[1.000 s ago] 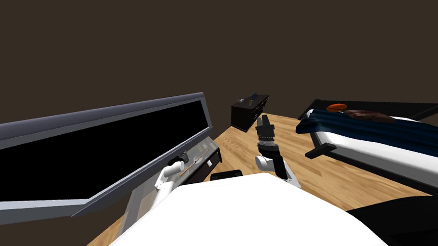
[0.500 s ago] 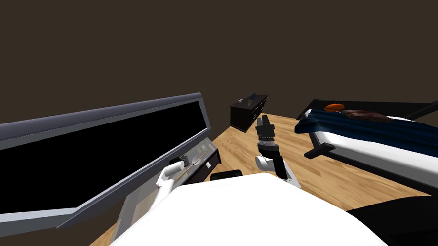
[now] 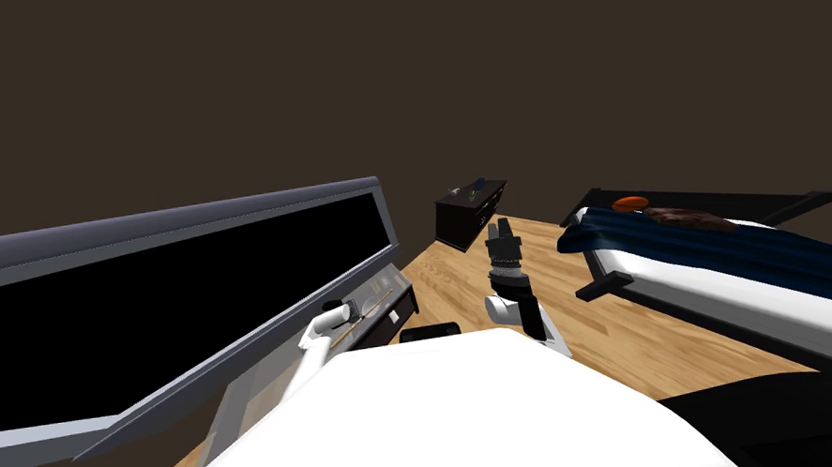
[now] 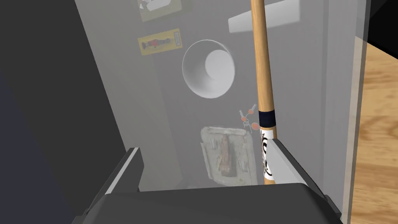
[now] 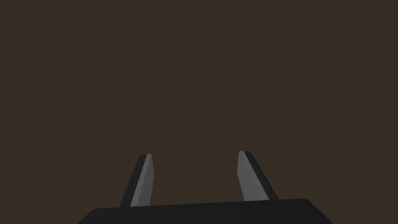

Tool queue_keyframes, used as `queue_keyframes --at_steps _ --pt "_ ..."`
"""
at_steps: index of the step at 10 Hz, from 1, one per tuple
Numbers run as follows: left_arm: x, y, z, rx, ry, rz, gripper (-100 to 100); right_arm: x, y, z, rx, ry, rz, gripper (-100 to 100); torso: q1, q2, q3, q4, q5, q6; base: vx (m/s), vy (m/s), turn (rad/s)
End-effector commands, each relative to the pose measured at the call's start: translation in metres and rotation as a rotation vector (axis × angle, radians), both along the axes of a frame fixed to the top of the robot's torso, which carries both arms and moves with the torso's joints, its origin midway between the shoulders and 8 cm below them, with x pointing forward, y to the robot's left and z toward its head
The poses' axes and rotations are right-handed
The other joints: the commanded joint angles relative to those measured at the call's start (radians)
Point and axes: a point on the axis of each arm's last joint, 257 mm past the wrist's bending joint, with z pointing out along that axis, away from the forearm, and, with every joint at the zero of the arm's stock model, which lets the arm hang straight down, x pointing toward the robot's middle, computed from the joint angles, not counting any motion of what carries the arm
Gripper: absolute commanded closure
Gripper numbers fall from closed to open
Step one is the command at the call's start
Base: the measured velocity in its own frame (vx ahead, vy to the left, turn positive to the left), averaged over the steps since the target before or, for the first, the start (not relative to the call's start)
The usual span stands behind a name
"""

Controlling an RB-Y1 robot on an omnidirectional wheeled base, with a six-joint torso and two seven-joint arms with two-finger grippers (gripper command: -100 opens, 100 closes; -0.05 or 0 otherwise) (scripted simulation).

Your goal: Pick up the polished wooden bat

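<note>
One white bowl (image 4: 208,70) and one shallow pale tray (image 4: 206,155) w/ a brown piece (image 4: 226,155) in it sit on the grey surface (image 4: 311,97). Two yellowish cards (image 4: 159,41) lie beyond the bowl. One wooden bat (image 4: 261,70) lies beside bowl & tray, its labelled end just by one finger of the L gripper (image 4: 204,146) — fingers spread, bat outside the gap. R gripper (image 5: 194,154) is spread too — held up over the wood floor (image 3: 601,323).

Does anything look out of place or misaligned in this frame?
Yes: the left gripper is open but off-centre; the wooden bat lies along one finger rather than midway between them. Nothing looks spilled.
</note>
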Motion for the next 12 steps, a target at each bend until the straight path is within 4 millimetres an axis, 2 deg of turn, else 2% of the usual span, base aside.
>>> queue_keyframes --at_steps 1,4,12 --pt "-0.01 0.001 -0.01 -0.017 0.039 0.017 -100 0.0 0.0 0.0 0.0 0.0 0.0 0 0.0 0.0 0.0 0.0 0.0 0.0 0.034 -0.024 -0.017" --pt "-0.029 0.003 -0.028 -0.062 0.126 0.061 -100 0.0 0.0 0.0 0.0 0.0 0.0 0 0.0 0.0 0.0 0.0 0.0 0.0 0.039 -0.024 -0.029" --pt "-0.076 0.009 -0.055 -0.143 0.302 0.158 -100 0.0 0.0 0.0 0.0 0.0 0.0 0 0.001 0.002 0.001 0.0 0.0 0.0 0.029 -0.017 -0.013"
